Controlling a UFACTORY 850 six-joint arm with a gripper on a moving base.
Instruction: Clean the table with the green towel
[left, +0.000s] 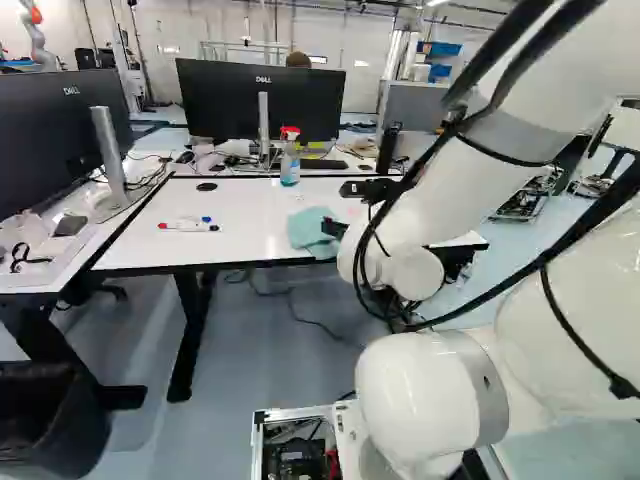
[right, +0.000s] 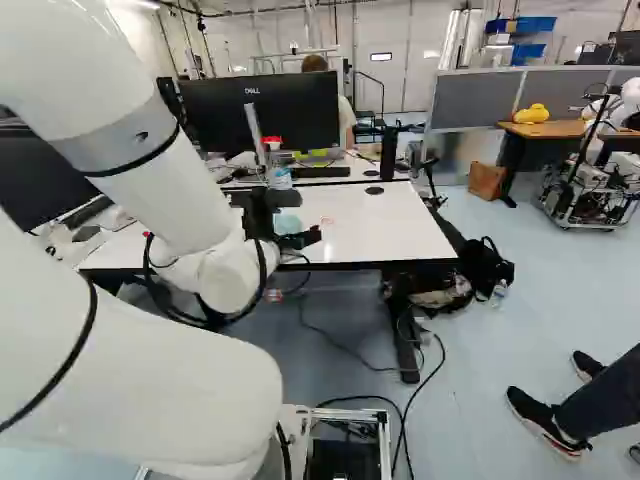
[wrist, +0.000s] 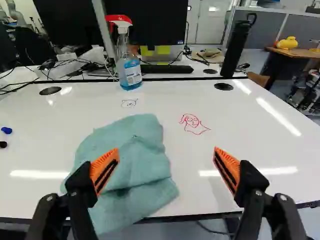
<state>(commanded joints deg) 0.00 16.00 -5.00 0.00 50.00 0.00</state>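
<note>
Gripper (wrist: 166, 148) spread wide and pinching nothing, I face the spray bottle (wrist: 130, 72) across the table (wrist: 240, 110). The green towel (wrist: 137, 160) lies on my side of that bottle, reaching the near edge (rumpled, so I expect folds worth grabbing), its longer run pointing roughly bottleward. It sits mostly off my centre line, on the side where the bottle stands; I judge I must shift that way, then lower, before closing.
</note>
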